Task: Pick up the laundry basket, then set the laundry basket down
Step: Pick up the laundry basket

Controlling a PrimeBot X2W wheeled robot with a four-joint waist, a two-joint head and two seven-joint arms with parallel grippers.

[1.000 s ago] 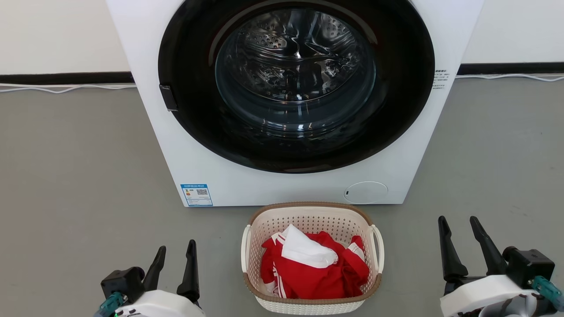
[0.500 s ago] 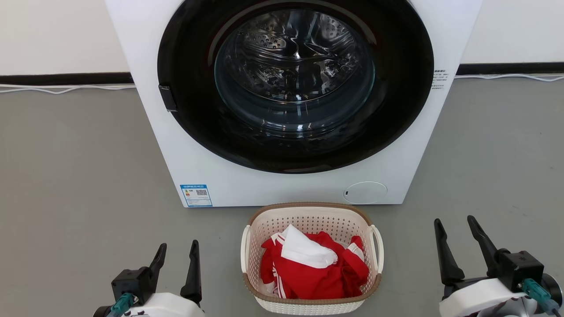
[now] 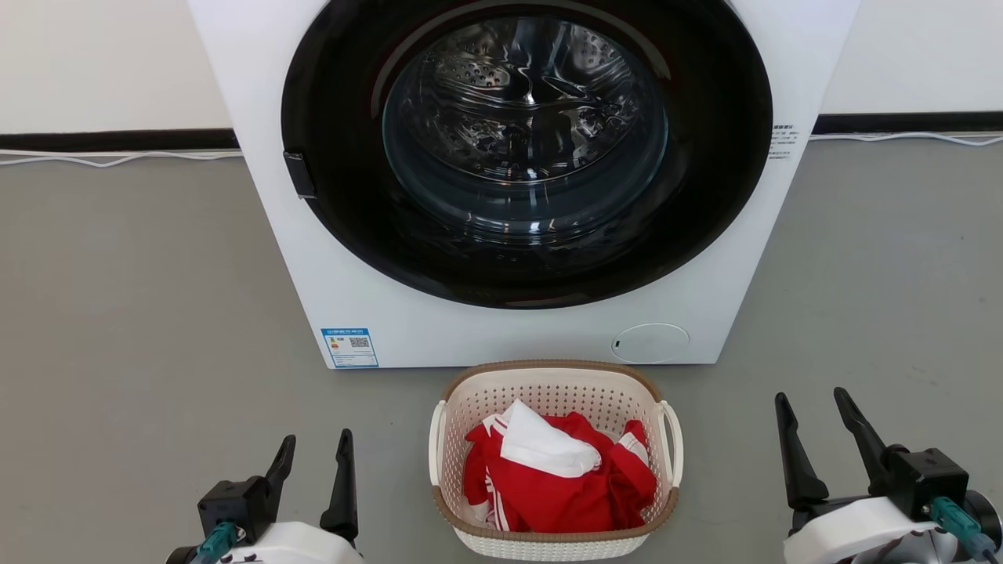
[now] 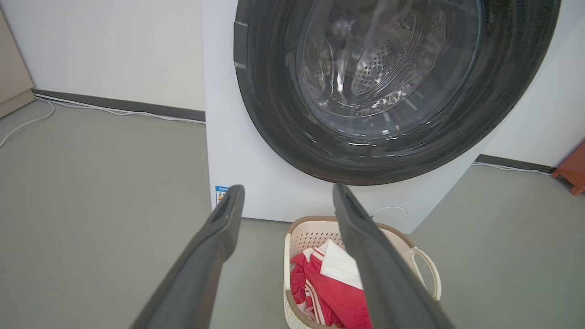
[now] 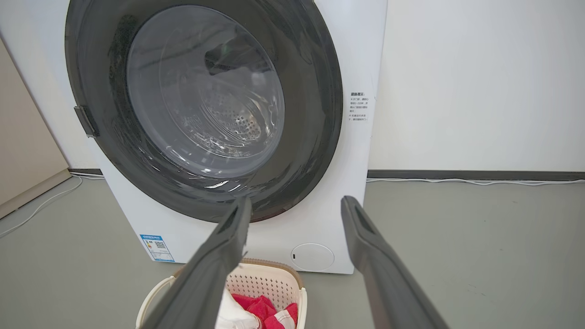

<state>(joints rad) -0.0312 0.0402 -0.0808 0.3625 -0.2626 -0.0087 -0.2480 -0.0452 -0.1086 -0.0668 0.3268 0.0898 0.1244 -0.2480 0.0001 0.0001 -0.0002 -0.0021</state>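
Laundry basket [image 3: 548, 389] sits on the grey floor [image 3: 141, 313] at bottom centre of the head view, just in front of the washing machine [image 3: 353, 274], w/ red & white clothes [image 3: 564, 489] inside. My left gripper [image 3: 316, 436] is at lower left and my right gripper [image 3: 810, 394] at lower right. Both have fingers spread apart, holding nothing, each apart from the basket.

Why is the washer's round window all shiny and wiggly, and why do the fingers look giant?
Head view: the white washing machine's round glass door catches light, so bright streaks ripple across it. Left wrist view: the left gripper is close to the wide-angle camera, so it looms large. Right wrist view: likewise the right gripper.
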